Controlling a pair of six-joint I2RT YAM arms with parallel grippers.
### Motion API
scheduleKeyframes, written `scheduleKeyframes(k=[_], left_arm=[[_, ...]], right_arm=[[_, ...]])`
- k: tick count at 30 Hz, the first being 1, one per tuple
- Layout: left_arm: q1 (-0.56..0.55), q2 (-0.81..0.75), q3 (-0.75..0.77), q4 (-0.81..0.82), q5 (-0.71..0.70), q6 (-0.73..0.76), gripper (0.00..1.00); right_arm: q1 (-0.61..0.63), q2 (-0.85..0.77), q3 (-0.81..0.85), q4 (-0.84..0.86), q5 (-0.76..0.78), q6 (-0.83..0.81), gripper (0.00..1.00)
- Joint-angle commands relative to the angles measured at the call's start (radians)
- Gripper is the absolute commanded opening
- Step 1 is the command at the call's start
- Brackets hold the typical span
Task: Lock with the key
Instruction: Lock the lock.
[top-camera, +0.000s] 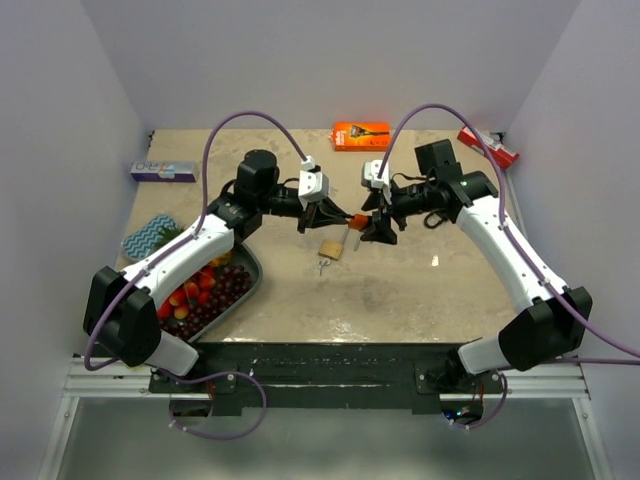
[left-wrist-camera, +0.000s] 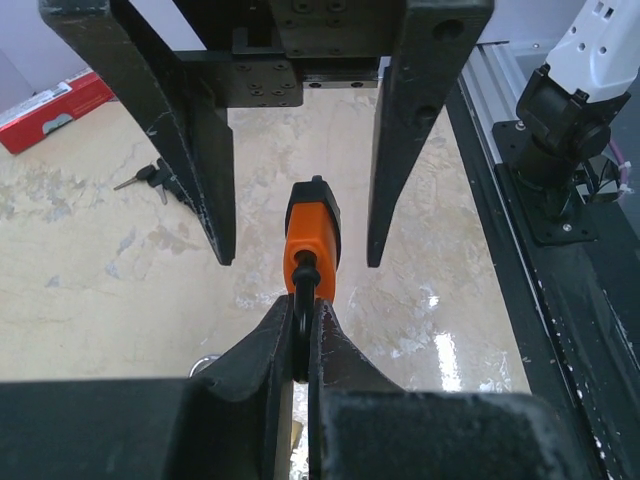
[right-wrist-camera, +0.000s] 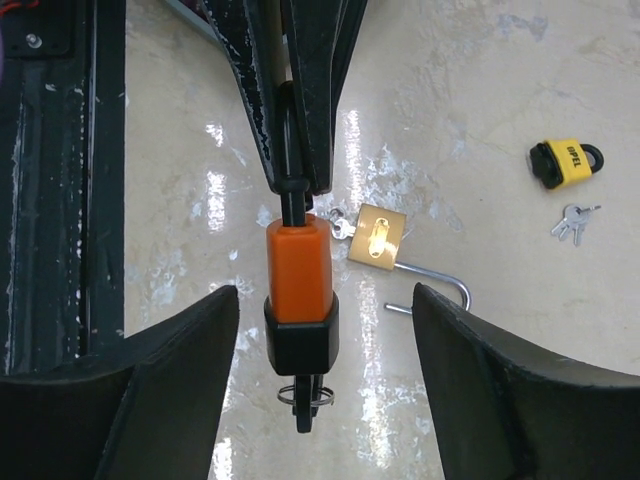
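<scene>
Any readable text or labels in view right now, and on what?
"OPEL", or close to it, blurred and unsure: on the yellow padlock.
Too small to read: print on the orange box, the red box and the blue and white box.
No text seen on the orange padlock or the brass padlock.

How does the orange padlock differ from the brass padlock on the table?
The orange padlock hangs in the air, its shackle pinched by the left end effector; the brass padlock lies flat on the table. The orange one has a black base; the brass one is plain gold-coloured. The brass one's shackle stands open, while the orange one's is hidden in the grip. Both are padlocks.
</scene>
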Motion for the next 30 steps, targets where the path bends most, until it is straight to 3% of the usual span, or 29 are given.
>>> scheduleKeyframes(k=[1, 4, 5, 8, 9, 10, 13, 16, 23, 30], left_arm=[[-0.002, -0.045, 0.051, 0.104, 0.032, -0.049, 0.0], [0.001, -0.045, 0.051, 0.116, 0.027, -0.068, 0.0], [0.0, -0.045, 0.052, 0.115, 0.027, -0.071, 0.0], [0.001, -0.047, 0.06, 0.095, 0.018, -0.068, 0.0], [0.001, -0.045, 0.063, 0.062, 0.013, -0.063, 0.04], [0.003, -0.042, 0.075, 0.039, 0.007, -0.049, 0.14], [0.009, -0.033, 0.097, -0.095, 0.004, 0.032, 0.25], [0.026, -0.035, 0.103, -0.155, -0.002, 0.078, 0.29], [0.037, -0.042, 0.106, -0.21, -0.019, 0.17, 0.33], [0.037, -0.028, 0.125, -0.189, -0.004, 0.169, 0.25]], right_arm=[[0.007, -0.047, -0.02, 0.097, -0.043, 0.036, 0.67], [0.007, -0.047, -0.029, 0.117, -0.046, 0.054, 0.5], [0.008, -0.042, -0.025, 0.117, -0.046, 0.056, 0.37], [0.007, -0.034, -0.011, 0.106, -0.034, 0.062, 0.14], [0.008, -0.028, -0.008, 0.101, -0.031, 0.062, 0.0], [0.008, -0.027, -0.005, 0.103, -0.024, 0.073, 0.0], [0.008, -0.031, -0.006, 0.127, -0.017, 0.097, 0.0], [0.007, -0.034, -0.013, 0.132, -0.014, 0.1, 0.0], [0.008, -0.025, -0.002, 0.111, -0.015, 0.087, 0.0], [0.008, -0.011, 0.012, 0.104, -0.017, 0.084, 0.0]])
